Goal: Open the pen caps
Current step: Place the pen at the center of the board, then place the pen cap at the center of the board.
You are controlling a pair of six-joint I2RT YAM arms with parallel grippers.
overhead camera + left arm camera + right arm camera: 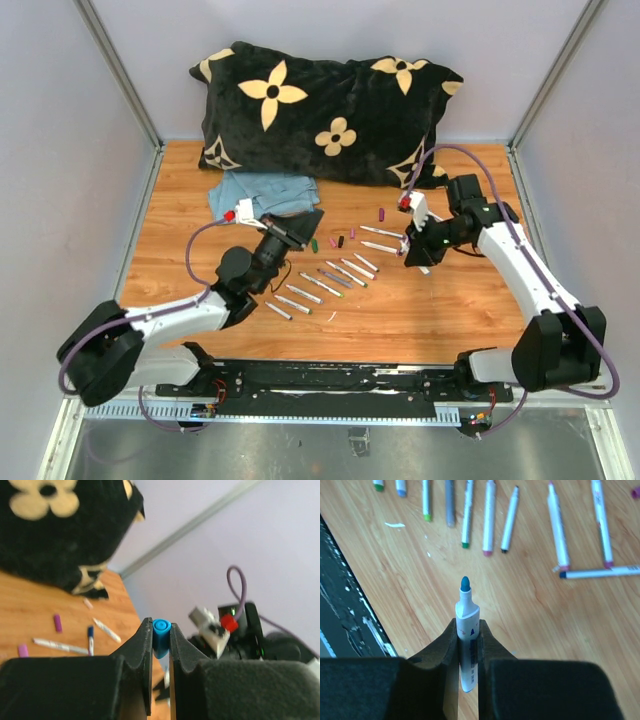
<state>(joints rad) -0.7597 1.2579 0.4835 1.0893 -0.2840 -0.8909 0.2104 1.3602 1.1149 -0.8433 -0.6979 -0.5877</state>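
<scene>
Left gripper is closed on a blue cap. The cap is pinched between the two fingers, its open end faces out at the fingertips, and it is off any pen.

Right gripper is closed on a blue-tipped pen. The white barrel is clamped between the fingers, the bare blue tip points away from the wrist, and it is held above the wooden surface.

In the top view the two grippers are apart, left and right of the middle of the surface.

Loose caps lie scattered between them on the wood (purple, pink, a dark one, green), none of them on a pen. Two purple ones show in the left wrist view, near some white pens.

A row of pens lies side by side in front of the caps, slanting across the middle. In the right wrist view their near ends are the coloured back ends: green, pink, black. One more lies crosswise at the right end of the row.

A blue cloth lies at the back left, and a black pillow with cream flowers sits along the back edge.
</scene>
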